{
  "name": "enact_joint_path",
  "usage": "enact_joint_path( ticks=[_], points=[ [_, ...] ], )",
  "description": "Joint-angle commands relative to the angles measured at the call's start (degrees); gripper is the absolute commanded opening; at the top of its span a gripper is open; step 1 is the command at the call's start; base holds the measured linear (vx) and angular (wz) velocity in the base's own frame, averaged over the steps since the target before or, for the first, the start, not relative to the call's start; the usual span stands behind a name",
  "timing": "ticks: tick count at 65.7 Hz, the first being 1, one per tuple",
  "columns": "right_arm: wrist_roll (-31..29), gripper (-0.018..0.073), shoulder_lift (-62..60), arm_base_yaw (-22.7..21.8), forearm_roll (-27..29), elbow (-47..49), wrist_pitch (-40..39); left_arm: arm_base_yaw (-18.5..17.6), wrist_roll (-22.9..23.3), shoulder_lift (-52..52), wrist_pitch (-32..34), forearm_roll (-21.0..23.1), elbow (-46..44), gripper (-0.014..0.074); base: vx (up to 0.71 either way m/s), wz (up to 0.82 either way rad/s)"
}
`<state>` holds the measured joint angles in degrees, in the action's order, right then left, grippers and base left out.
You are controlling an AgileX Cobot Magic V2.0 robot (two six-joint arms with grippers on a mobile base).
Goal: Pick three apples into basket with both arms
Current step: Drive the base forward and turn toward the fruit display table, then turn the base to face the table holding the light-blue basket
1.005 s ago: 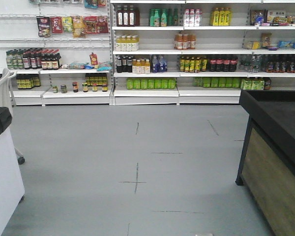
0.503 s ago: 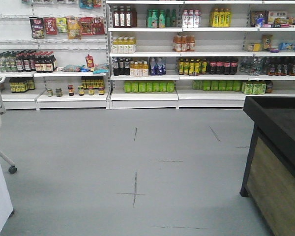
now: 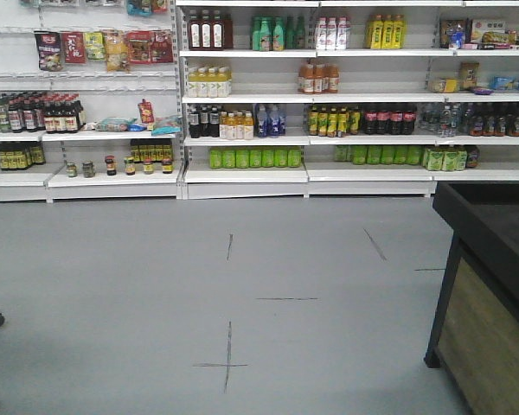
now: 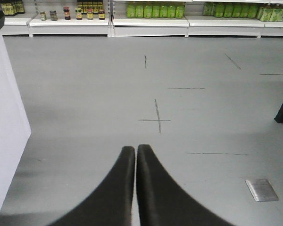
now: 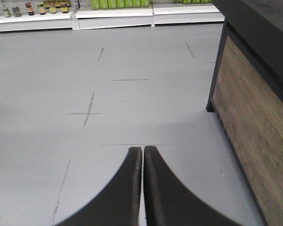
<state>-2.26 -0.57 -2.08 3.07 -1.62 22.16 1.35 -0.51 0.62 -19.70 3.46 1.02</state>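
L black wedge-fingered gripper (image 4: 135, 149) & R black wedge-fingered gripper (image 5: 143, 150) both closed, empty, over grey floor (image 4: 85, 94): prob. transit pose; apples, basket unseen.

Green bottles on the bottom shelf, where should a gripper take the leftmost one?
Probably its upper body, coming straight from the front. The leftmost green bottle stands upright with a neighbour tight beside it, and the shelf above blocks a top approach.

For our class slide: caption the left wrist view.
Shut black wedge-fingered left gripper over marked grey floor, facing white shelves of green bottles.
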Motion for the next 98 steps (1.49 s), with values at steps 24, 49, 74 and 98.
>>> enact_joint_path(
  ticks=[24, 49, 74, 98],
  points=[
    [-0.4, -0.0004, -0.5, -0.4, -0.1, 0.2, -4.0, 0.1, 0.5, 0.8, 3.3, 0.2, -1.4, -0.0007, 0.21, -0.32],
    [-0.4, -0.0004, -0.5, -0.4, -0.1, 0.2, -4.0, 0.1, 0.5, 0.8, 3.3, 0.2, -1.4, -0.0007, 0.14, -0.58],
    [-0.4, -0.0004, -0.5, -0.4, -0.1, 0.2, -4.1, 0.1, 0.5, 0.8, 3.3, 0.2, -1.4, -0.0007, 0.09, -0.41],
    [-0.4, -0.0004, -0.5, -0.4, -0.1, 0.2, -4.0, 0.1, 0.5, 0.8, 3.3, 0.2, -1.4, -0.0007, 0.07, -0.39]
  ],
)
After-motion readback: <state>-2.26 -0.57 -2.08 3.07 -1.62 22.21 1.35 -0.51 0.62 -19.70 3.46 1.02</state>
